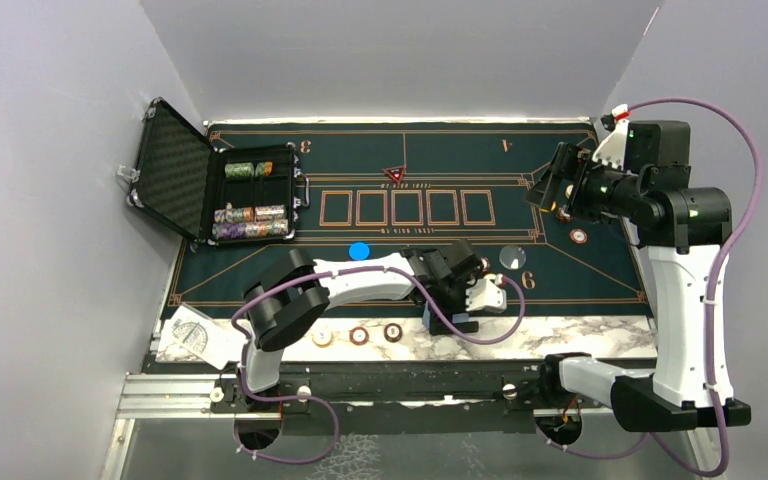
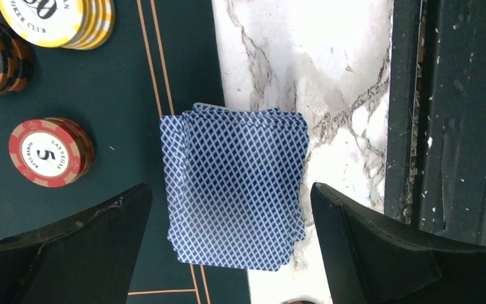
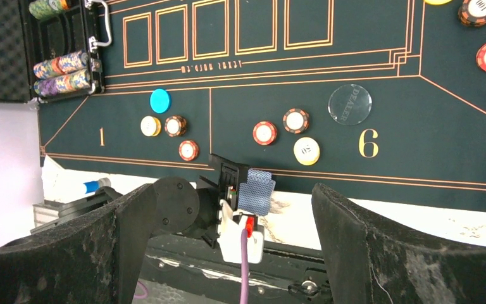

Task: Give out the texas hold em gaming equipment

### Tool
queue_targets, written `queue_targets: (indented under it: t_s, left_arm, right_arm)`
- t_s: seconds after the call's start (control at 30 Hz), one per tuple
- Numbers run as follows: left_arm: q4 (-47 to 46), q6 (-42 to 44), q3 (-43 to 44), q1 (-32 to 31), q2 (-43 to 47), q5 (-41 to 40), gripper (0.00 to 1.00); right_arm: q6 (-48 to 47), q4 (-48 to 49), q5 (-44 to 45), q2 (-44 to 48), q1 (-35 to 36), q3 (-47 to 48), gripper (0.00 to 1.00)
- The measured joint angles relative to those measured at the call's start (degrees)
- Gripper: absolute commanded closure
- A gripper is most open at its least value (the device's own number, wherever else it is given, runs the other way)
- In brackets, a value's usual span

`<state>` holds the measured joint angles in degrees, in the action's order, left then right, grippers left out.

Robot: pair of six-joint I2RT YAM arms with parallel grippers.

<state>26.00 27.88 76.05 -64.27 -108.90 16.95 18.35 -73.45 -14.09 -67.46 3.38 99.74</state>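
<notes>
Light is even and diffuse from overhead, and the pale walls [image 1: 400, 50] are uniformly lit. Top view: bright strip along the far edge of the felt mat [image 1: 580, 275]. Left wrist view: cards [image 2: 234, 183] sharp, near fingers [image 2: 69, 247] dark and soft-focused. Right wrist view: mat lines bow slightly towards the frame edges; faint sheen on the clear disc [image 3: 349, 103].

Your cards [image 2: 234, 190] look smooth, printed paper; under them you see the matt felt mat [image 2: 101, 209] and, beside the mat, a polished marble-patterned surface [image 2: 304, 57].
</notes>
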Motion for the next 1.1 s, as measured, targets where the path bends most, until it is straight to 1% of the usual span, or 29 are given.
queue_targets:
  t_s: [0.23, 0.43, 0.67, 0.77, 0.9, 1.1]
  left_arm:
    - [0.48, 0.98, 2.67, -0.02, -2.38, -0.11, 0.01]
    - [0.61, 1.86, 2.71, -0.35, -2.95, -1.53, 0.01]
    - [1.03, 1.81, 2.89, -0.37, -2.95, -1.14, 0.02]
    - [1.49, 1.25, 3.17, -0.35, -2.91, -0.76, 0.02]
    - [2.32, 0.24, 4.17, 0.20, -2.86, 0.81, 0.01]
    - [2.60, -2.29, 5.79, 3.37, -2.03, 5.79, 0.01]
  right_arm:
    - [-0.46, 0.04, -1.07, 0.39, 0.00, -1.31, 0.07]
    - [-0.46, 0.11, -1.97, 0.42, 0.00, -1.75, 0.07]
    - [-0.46, 0.31, -2.80, 0.42, 0.00, -2.36, 0.08]
    - [-0.46, 0.59, -3.41, 0.52, 0.00, -4.09, 0.09]
    - [-0.42, 0.76, -4.66, 0.52, 0.00, -7.34, 0.09]
    - [-0.39, 1.53, -6.25, 0.68, 0.00, -7.78, 0.09]
